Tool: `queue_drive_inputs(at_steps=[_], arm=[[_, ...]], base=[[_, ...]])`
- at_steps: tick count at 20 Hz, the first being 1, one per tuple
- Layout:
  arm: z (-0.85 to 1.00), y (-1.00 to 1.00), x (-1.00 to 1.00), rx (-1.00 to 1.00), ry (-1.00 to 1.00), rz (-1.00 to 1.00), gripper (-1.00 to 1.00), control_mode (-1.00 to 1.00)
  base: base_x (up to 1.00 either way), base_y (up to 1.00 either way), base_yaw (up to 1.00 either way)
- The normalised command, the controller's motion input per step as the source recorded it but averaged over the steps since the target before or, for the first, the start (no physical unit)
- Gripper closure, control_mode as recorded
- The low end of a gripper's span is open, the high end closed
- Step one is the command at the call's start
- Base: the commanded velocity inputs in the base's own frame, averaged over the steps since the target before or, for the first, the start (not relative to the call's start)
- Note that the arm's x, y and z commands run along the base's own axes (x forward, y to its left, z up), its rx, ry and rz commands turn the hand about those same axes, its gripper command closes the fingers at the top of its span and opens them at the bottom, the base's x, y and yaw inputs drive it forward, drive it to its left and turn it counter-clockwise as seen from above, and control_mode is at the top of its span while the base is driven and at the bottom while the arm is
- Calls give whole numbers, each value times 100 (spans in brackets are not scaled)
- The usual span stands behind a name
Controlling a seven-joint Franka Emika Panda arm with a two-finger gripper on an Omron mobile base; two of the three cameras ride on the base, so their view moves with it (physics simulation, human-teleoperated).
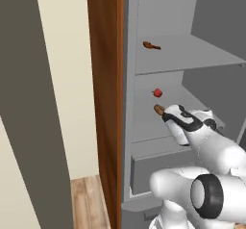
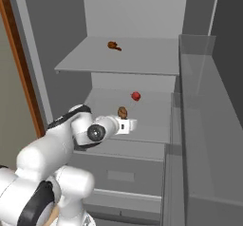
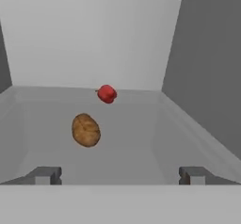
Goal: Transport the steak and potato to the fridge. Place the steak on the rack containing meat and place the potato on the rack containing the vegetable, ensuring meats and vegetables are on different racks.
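- The open fridge [image 2: 142, 11] fills the background: grey inner walls, two flat shelves, a drawer front below, brown wood framing on the left.
- The potato [image 3: 85, 130] lies on the lower shelf [image 2: 152, 120], free of the fingers, with the red tomato-like vegetable [image 3: 107, 94] a little further back; the two are near but apart.
- The end effector [image 3: 120, 175] sits just in front of the potato with its jaws spread wide and nothing between them.
- The upper rack [image 2: 142, 59] carries the small dark meat piece [image 2: 113, 45]; no steak is visible on it.
- Judged from this, the potato looks placed, and the step in hand is clearing the arm out of the fridge.
- To do that well, the robot should pull straight back along the shelf, level, jaws kept apart, so no fingertip nudges the potato.
- The upper rack's edge overhead and the door bins [image 2: 204, 125] on the right leave little room for a swing.
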Motion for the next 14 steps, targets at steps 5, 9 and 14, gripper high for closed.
queue_drive_inputs(at_steps=[5, 9, 14], arm=[[100, 0, -62, 1, -2, -11, -100, -100], [100, 0, -57, 5, 7, -10, -100, -100], [100, -13, -65, 12, 22, -9, -100, -100]], base=[[0, 0, 0], [0, 0, 0], [0, 0, 0]])
